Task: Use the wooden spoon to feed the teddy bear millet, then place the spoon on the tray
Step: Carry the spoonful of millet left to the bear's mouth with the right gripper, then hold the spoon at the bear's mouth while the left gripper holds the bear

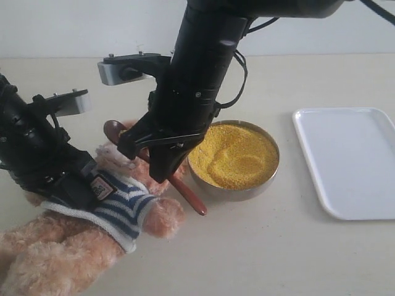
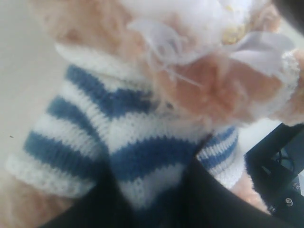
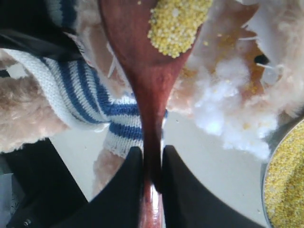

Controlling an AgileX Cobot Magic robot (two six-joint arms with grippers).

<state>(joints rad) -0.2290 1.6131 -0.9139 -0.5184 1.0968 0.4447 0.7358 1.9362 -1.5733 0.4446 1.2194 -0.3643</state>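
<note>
The teddy bear (image 1: 92, 234) lies on its back at the front left in its striped shirt (image 2: 118, 142). My left gripper (image 1: 77, 185) (image 2: 152, 190) is shut on a fold of that shirt at the chest. Over the bear's head, my right gripper (image 1: 157, 154) (image 3: 152, 156) is shut on the handle of the wooden spoon (image 1: 185, 188) (image 3: 147, 71). The spoon's bowl (image 1: 114, 131) sits at the bear's white muzzle (image 3: 228, 109) and carries a small heap of millet (image 3: 178, 21). More millet (image 1: 233, 154) fills the metal bowl (image 1: 244, 192) just right of the bear. The tray (image 1: 349, 160) lies at the far right.
A few yellow grains cling to the fur around the bear's face (image 3: 247, 61). The metal bowl's rim (image 3: 266, 166) is close beside the spoon handle. Bare tabletop (image 1: 259, 253) stretches along the front between bear and tray.
</note>
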